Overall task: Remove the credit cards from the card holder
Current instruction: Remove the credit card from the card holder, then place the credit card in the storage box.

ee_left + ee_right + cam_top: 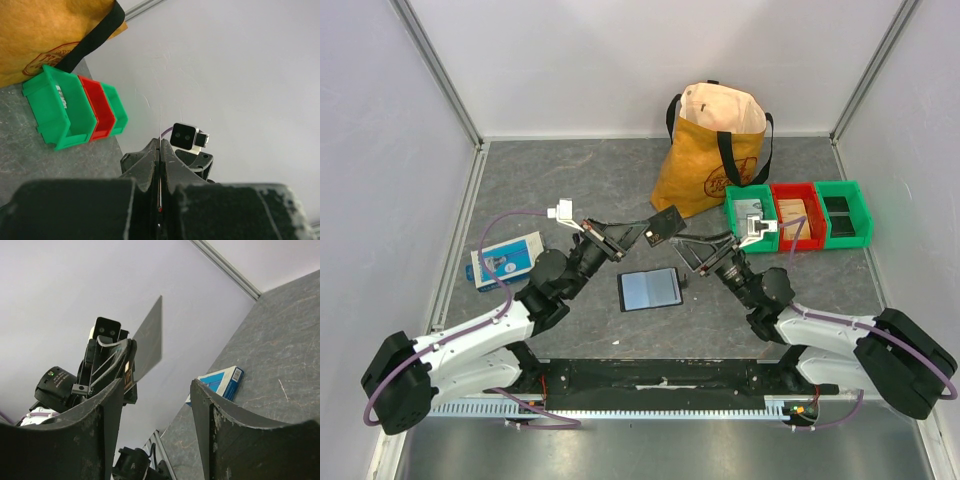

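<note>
The black card holder [648, 289] lies flat on the table between the arms, open, with its two pale blue-grey inner pages showing. My left gripper [642, 233] is shut on a thin dark card [666, 224] and holds it in the air above and behind the holder. That card is edge-on in the left wrist view [160, 125], between the shut fingers of the left gripper [160, 146]. In the right wrist view it is a grey sheet [149, 339]. My right gripper [696, 256] is open and empty just right of the holder, also shown in the right wrist view [157, 390].
A blue-and-white flat box [507, 258] lies at the left, also in the right wrist view [220, 382]. A yellow bag [715, 150] stands at the back. A green bin [750, 215], a red bin [797, 215] and a green bin [845, 212] stand in a row at the right.
</note>
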{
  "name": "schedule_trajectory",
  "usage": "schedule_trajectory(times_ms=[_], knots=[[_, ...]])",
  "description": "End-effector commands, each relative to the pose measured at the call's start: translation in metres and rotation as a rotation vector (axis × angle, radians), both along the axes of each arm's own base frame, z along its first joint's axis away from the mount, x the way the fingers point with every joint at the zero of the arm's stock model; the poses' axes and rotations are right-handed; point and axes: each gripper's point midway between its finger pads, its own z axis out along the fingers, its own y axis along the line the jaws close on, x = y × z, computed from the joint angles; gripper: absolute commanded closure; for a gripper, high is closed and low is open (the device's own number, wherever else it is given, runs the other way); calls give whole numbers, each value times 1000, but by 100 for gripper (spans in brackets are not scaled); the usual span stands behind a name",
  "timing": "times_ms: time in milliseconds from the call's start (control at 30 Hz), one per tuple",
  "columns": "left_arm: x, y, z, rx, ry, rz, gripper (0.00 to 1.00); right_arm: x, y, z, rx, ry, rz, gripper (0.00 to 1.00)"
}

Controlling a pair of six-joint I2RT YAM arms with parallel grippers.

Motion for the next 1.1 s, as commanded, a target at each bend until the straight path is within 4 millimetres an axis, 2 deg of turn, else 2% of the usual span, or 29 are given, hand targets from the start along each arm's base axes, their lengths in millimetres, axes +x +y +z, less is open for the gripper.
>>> schedule_trajectory(times_ms=[0, 100, 300, 467, 567, 600, 733, 933, 1000, 1067], knots=[[-5, 2, 10, -70, 17, -20, 98, -17, -18, 77, 180, -238, -25, 38], [-7, -2, 7, -79, 36, -44, 98, -16, -16, 79, 181, -240, -25, 45], [-11, -8, 7, -94, 37, -79, 98, -15, -15, 81, 201, -243, -19, 65], [-12, -9, 4, -96, 41, -84, 97, -18, -17, 80, 198, -242, -11, 100], [-12, -3, 2, -94, 33, -62, 82, -12, -17, 74, 160, -208, -23, 100], [-11, 1, 1, -88, 30, -47, 74, -10, -19, 73, 150, -201, -32, 100], [-7, 13, -8, 15, 23, 2, 48, 9, -36, 58, 105, -125, -106, 100], [8, 46, -37, 263, 105, -6, 27, 35, -69, 28, -28, 5, -206, 100], [14, 59, -50, 367, 140, -43, 22, 50, -90, 8, -138, 79, -304, 100], [16, 70, -62, 462, 177, -83, 18, 58, -116, 5, -207, 121, -404, 100]])
